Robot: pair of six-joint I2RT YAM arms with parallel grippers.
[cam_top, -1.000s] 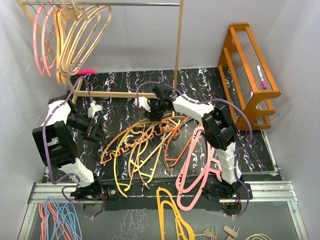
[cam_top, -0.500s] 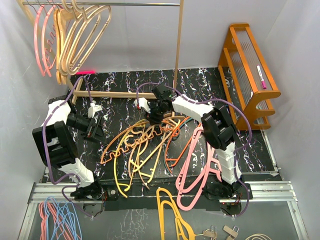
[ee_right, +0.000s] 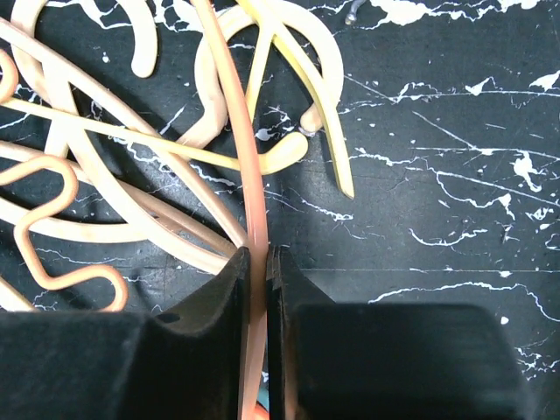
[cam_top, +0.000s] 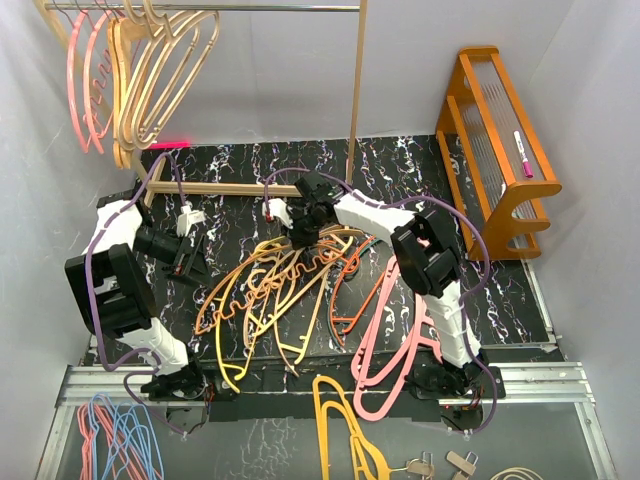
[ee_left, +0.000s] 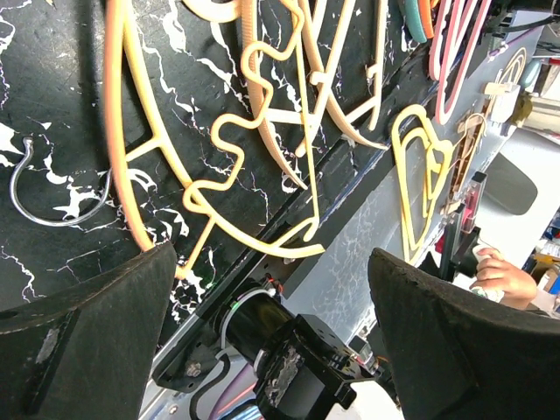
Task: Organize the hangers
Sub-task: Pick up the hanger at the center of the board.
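salmon hanger (ee_right: 238, 131) rim clamped tight in the right gripper (ee_right: 258, 262) at the pile's 12 o'clock edge, probably to drag it clear of the tangled hangers (cam_top: 280, 295) on the black mat (cam_top: 420, 165). left gripper (ee_left: 271, 254) gapes empty at 9 o'clock.

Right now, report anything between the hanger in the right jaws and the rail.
The right gripper has its jaws shut on a salmon hanger that crosses the pale hangers of the pile; those could drag along. Toward the rail, only the rack's low wooden bar lies across the way.
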